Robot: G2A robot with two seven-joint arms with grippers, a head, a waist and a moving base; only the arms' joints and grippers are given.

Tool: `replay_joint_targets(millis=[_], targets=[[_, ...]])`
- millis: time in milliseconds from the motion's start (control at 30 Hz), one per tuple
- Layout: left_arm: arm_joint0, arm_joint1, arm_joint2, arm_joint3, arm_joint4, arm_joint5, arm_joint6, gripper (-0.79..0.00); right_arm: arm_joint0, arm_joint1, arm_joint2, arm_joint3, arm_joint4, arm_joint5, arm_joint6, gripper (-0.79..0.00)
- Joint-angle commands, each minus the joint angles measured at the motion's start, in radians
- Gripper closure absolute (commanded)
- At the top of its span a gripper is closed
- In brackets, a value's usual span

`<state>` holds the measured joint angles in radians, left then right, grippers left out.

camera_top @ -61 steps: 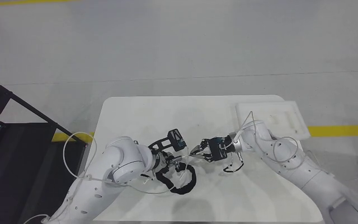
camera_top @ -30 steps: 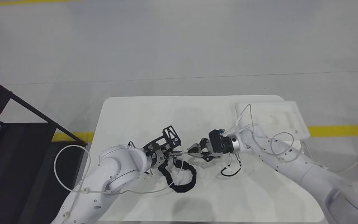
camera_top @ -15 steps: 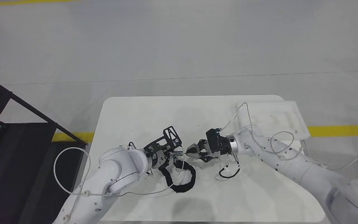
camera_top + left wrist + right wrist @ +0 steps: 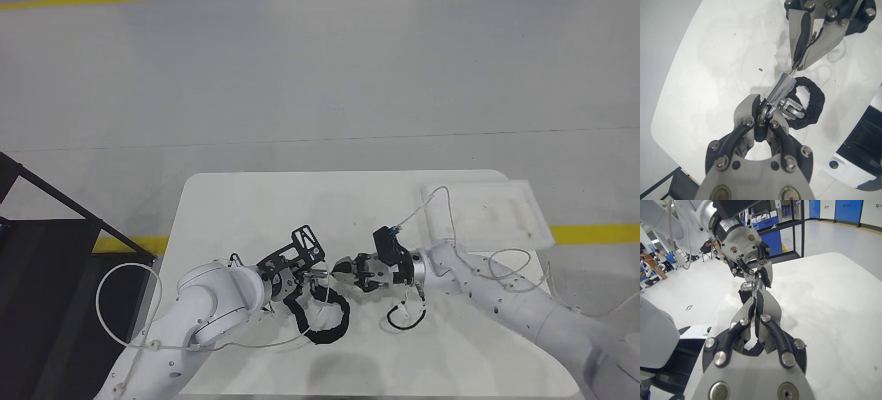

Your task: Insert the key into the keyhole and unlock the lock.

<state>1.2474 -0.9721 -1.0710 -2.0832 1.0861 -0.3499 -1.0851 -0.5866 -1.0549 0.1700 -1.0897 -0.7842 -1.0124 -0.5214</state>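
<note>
The lock is a chrome cylinder (image 4: 780, 89) on a black fabric-covered loop (image 4: 815, 106) that droops onto the white table (image 4: 250, 205). My left gripper (image 4: 763, 109) is shut on the cylinder's near end, by its metal link, and holds it tilted above the table. My right gripper (image 4: 798, 64) faces it and is shut on the key (image 4: 794, 70). The thin blade meets the cylinder's far end at the keyhole; how deep it sits is hidden. From above, the left gripper (image 4: 316, 272) and right gripper (image 4: 346, 268) meet tip to tip at mid-table, with the loop (image 4: 325, 322) below them.
A white tray (image 4: 495, 210) lies at the table's back right corner. A thin black cable (image 4: 405, 315) hangs in a loop under the right wrist. A black metal rack (image 4: 40, 200) stands off the table's left side.
Since two seconds ago the left wrist has turned slightly, and the two grippers have stayed tip to tip. In the last half second the right wrist has rolled with the key at the cylinder's end.
</note>
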Motion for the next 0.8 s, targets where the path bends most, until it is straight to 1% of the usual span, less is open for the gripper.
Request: replay_joint_targets(millis=[0,100,367,567,767], targets=[[0.000,0.000,0.000,0.000,0.000,0.000,0.000,0.000,-0.006,0.002,0.000,-0.004,0.077,0.000,0.053,0.000],[0.000,0.000,0.000,0.000,0.000,0.000,0.000,0.000,-0.018,0.004,0.000,-0.015,0.212,0.000,0.142,0.000],[0.000,0.000,0.000,0.000,0.000,0.000,0.000,0.000,-0.024,0.006,0.000,-0.040,0.548,0.000,0.434,0.000],[0.000,0.000,0.000,0.000,0.000,0.000,0.000,0.000,-0.036,0.012,0.001,-0.064,0.775,0.000,0.578,0.000],[0.000,0.000,0.000,0.000,0.000,0.000,0.000,0.000,-0.075,0.019,0.027,-0.037,1.038,0.000,0.760,0.000]])
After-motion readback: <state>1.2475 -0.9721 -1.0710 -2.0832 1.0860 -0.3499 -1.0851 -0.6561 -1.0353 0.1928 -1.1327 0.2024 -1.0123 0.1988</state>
